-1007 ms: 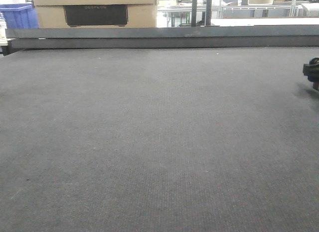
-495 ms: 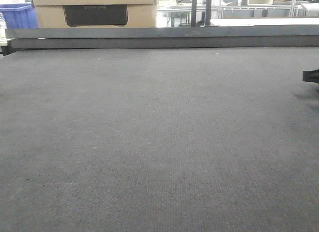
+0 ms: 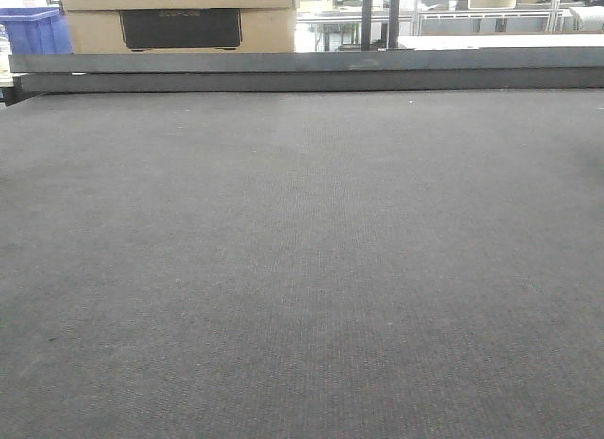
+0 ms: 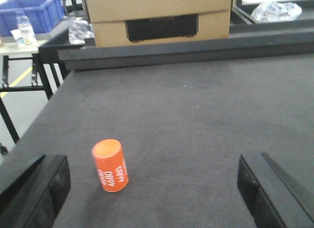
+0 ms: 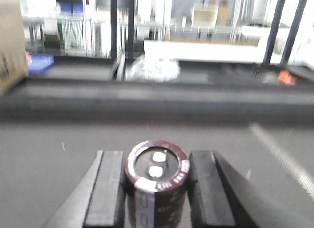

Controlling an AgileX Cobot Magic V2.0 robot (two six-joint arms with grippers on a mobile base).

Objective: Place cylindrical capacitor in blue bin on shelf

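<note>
In the right wrist view my right gripper (image 5: 156,193) is shut on the cylindrical capacitor (image 5: 157,171). It is a stubby dark brown cylinder, upright between the pads, with two pale terminals on top. It hangs above the dark mat, and the background is blurred. My left gripper (image 4: 154,189) is wide open low over the mat, its black fingers (image 4: 46,186) far apart. An orange cylinder (image 4: 110,165) stands between them, nearer the left finger and touching neither. The shelf and its blue bin are in view. The front view shows neither gripper.
A dark mat (image 3: 302,269) covers the table, with a raised dark rail (image 3: 302,71) along its far edge. Behind the rail stands a cardboard box (image 4: 162,17). A blue crate (image 4: 29,12) with a bottle sits on a side table at the left.
The right gripper's tip, seen at the right edge of the front view earlier, has slid out of that view to the right.
</note>
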